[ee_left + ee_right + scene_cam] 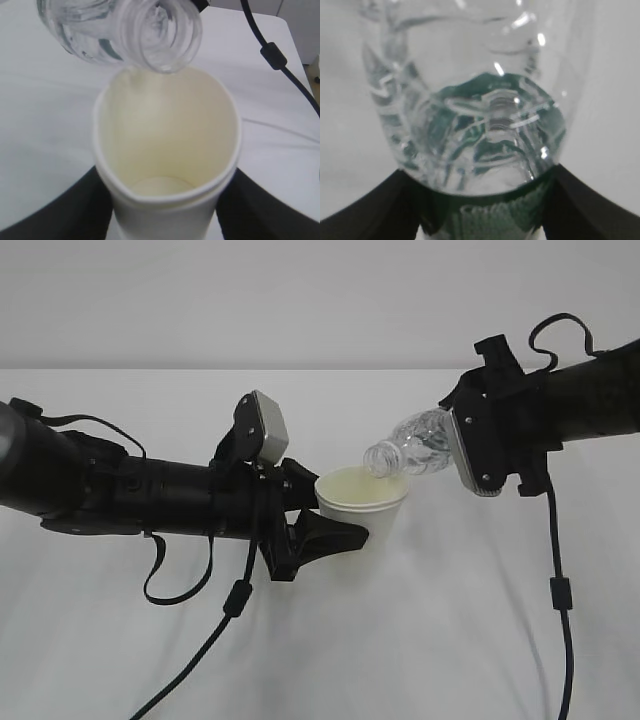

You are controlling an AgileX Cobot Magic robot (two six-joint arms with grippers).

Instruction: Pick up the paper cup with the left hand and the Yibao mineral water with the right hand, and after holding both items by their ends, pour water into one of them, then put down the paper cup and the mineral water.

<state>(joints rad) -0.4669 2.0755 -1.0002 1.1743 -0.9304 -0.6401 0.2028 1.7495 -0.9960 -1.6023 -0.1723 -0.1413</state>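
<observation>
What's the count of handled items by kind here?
Paper cup: 1, in the left claw
Water bottle: 1, in the right claw, tipped over the cup
Total: 2

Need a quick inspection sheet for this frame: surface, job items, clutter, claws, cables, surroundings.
Surface: white table, slightly creased cloth look, no spill visible.
Paper cup: upright, held off to the left claw's side, cream inside; water level hard to tell.
Water bottle: uncapped, tipped with its mouth over the cup rim; the left wrist view shows the mouth right above the cup opening.
Clutter: nothing seen.
Left claw: shut on the paper cup, gripping its lower body.
Right claw: shut on the water bottle near its base end.
Cables: black cable hanging from the right arm; another cable trailing from the left arm across the table.
Surroundings: plain pale wall.
</observation>
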